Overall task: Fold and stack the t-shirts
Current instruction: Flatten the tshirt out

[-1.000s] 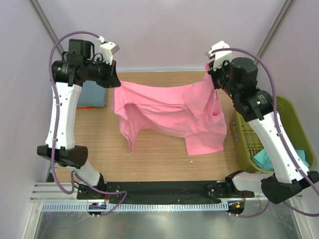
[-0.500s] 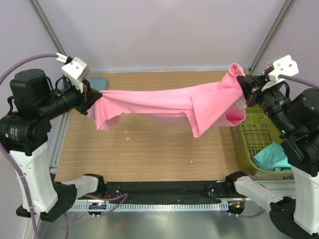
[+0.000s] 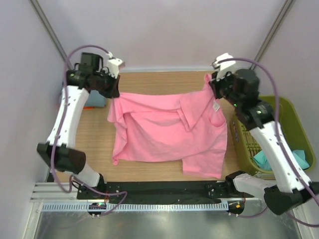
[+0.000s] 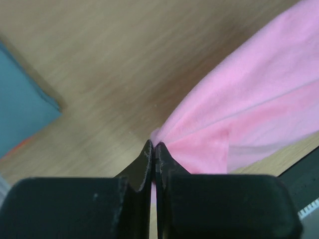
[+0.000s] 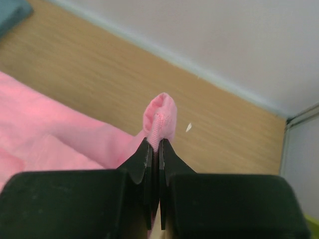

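Note:
The bright pink t-shirt [image 3: 169,129] hangs between both grippers and drapes down onto the wooden table, its lower part spread toward the near edge. My left gripper [image 3: 115,92] is shut on its far left corner; the left wrist view shows the jaws pinching pink cloth [image 4: 224,129]. My right gripper [image 3: 210,82] is shut on the far right corner, with a bunch of pink cloth [image 5: 160,117] sticking out above the fingertips. A folded grey-blue t-shirt [image 3: 94,98] lies at the far left, with orange showing under it. A teal t-shirt [image 3: 266,158] lies in the basket.
The olive-green plastic basket [image 3: 294,117] stands at the table's right edge beside the right arm. The table's back wall runs just behind both grippers. A black rail crosses the near edge below the shirt's hem.
Both arms swung back from wide and high to the far side of the table. The pink shirt went from a stretched raised band to hanging down and spreading onto the table.

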`<state>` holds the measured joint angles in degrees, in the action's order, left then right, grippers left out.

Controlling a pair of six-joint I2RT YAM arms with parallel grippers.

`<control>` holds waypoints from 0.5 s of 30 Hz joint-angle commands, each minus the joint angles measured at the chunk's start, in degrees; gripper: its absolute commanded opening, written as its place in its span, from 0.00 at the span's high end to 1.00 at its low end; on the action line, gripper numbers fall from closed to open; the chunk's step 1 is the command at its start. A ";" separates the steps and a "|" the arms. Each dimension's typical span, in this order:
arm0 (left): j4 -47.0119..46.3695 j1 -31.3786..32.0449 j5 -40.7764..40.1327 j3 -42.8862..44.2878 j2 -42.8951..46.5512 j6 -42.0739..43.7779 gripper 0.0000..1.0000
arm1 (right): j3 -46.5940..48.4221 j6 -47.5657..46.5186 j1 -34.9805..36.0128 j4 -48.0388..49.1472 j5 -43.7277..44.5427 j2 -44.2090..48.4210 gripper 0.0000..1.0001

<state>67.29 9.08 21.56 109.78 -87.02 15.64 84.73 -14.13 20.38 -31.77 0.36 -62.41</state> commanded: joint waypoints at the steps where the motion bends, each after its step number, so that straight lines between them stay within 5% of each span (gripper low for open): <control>1: -7.33 -0.38 -0.56 -9.30 -7.16 1.85 1.00 | -10.51 1.82 -0.34 6.61 0.61 -4.19 0.99; 4: -12.17 -0.47 0.06 -12.22 -14.72 0.54 1.00 | -17.30 4.28 -1.13 10.91 0.43 -9.98 0.99; 9: -12.80 -2.05 1.38 6.20 -36.87 -6.49 0.97 | -13.66 7.97 -6.66 16.56 -3.26 -25.89 0.99; 10: -12.62 -2.22 1.12 9.89 -39.51 -7.46 0.94 | -11.28 8.41 -8.32 16.91 -3.35 -32.10 0.99; 12: -11.57 -2.40 0.07 20.75 -46.29 -9.31 0.72 | -4.53 9.99 -9.74 16.83 -3.87 -37.49 0.99; 15: -11.82 -2.58 -5.29 25.05 -48.25 -9.75 0.52 | 0.59 9.83 -11.15 19.37 -4.40 -44.01 0.99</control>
<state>56.88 7.27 19.66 128.62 -137.93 8.29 78.28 -6.09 10.26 -19.73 -2.96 -105.34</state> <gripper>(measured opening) 0.446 0.074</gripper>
